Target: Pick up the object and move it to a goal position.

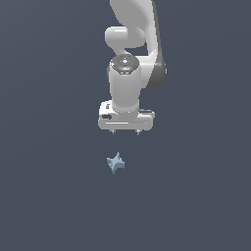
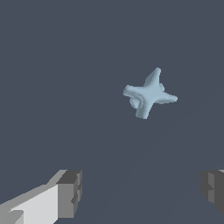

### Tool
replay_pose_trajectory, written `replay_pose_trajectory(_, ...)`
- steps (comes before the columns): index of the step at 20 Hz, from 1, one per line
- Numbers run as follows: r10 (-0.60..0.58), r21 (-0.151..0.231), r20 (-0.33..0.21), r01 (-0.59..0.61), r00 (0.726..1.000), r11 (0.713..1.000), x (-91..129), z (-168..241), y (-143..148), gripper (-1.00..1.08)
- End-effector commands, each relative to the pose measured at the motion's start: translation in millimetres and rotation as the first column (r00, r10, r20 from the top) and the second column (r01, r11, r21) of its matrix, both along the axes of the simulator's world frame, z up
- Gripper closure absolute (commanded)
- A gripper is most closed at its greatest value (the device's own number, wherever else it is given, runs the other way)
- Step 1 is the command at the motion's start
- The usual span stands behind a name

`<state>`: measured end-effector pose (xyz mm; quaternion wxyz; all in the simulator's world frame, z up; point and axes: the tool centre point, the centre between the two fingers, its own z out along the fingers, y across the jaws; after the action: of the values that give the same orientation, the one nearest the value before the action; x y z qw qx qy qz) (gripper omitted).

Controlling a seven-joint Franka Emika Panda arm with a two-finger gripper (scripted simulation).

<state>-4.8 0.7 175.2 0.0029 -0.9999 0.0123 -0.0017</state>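
Task barely begun. Claw (image 1: 126,132) released, jaws spread wide and grasping nothing. The object (image 1: 115,163) lies apart from the claw, ahead of its fingertips, not between them. Approach, grasp and transfer remain.

We record our white arm (image 1: 128,73) vertical, wrist pointing down; our gripper (image 1: 126,132) has its jaws spread wide, with nothing held between them.

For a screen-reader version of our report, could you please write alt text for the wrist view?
A small light-blue star-shaped object with pointed arms lies on a plain dark grey surface, untouched. The open end effector shows at the picture's edge, its two grey fingertips spread wide apart with nothing between them, and the object lies beyond the gap.
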Motion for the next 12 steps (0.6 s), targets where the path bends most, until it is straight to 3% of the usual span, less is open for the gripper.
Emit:
replay_pose_trajectory(1, 0.0, 0.0, 0.0, 0.0, 1.0, 1.0, 0.0, 0.0, 0.0, -0.92)
replay_pose_trajectory(12, 0.059, -0.022, 0.033, -0.058, 0.998, 0.998, 7.1, 13.5, 5.4, -0.92)
